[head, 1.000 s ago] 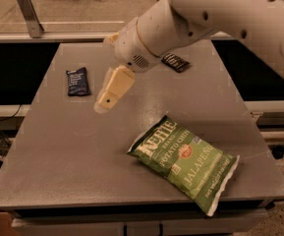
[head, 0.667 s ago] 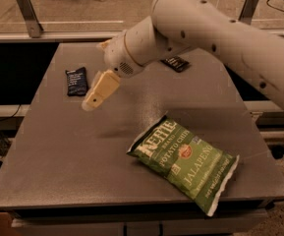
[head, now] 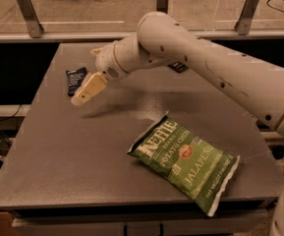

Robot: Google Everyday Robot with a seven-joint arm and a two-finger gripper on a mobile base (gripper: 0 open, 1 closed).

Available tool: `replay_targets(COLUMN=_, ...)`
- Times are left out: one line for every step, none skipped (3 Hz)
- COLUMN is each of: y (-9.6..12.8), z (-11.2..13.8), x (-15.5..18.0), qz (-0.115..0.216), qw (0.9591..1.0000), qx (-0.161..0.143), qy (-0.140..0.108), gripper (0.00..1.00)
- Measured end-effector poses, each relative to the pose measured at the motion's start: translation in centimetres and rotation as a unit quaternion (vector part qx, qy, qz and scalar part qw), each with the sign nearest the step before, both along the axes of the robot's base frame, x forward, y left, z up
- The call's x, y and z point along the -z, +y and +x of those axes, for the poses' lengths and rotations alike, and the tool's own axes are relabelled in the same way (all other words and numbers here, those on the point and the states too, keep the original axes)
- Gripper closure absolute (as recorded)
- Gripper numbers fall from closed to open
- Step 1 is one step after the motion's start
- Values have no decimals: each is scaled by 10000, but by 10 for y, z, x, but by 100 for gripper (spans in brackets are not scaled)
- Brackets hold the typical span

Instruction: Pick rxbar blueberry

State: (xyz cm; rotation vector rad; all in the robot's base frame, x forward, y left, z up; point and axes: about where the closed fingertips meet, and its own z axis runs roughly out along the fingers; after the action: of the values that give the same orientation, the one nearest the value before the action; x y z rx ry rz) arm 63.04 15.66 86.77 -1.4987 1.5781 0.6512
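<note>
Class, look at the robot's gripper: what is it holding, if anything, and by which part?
Nothing appears to be held. The gripper hovers beside the small blue bar, which lies flat on the table.

A green chip bag is laid lower right on a grey table; a black wrapper is glimpsed upper centre.

One worktop carries three packets: one green chip bag at five o'clock, one rxbar blueberry at ten o'clock, and one black bar wrapper at one o'clock, mostly hidden by the arm. There is one arm, and its one pincer hangs at ten o'clock by the rxbar blueberry. Three metal posts stand behind, toward twelve.
</note>
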Motion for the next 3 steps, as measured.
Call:
replay_targets(y=12, z=20, x=14, qz=120, qw=9999, qx=33, qy=102, gripper=0)
replay_targets(y=21, z=30, x=25, qz=222, qw=9993, qx=-11, qy=290, gripper=18)
replay_targets(y=29, z=35, x=32, qz=295, qw=9985, qx=-77, qy=463, gripper=41)
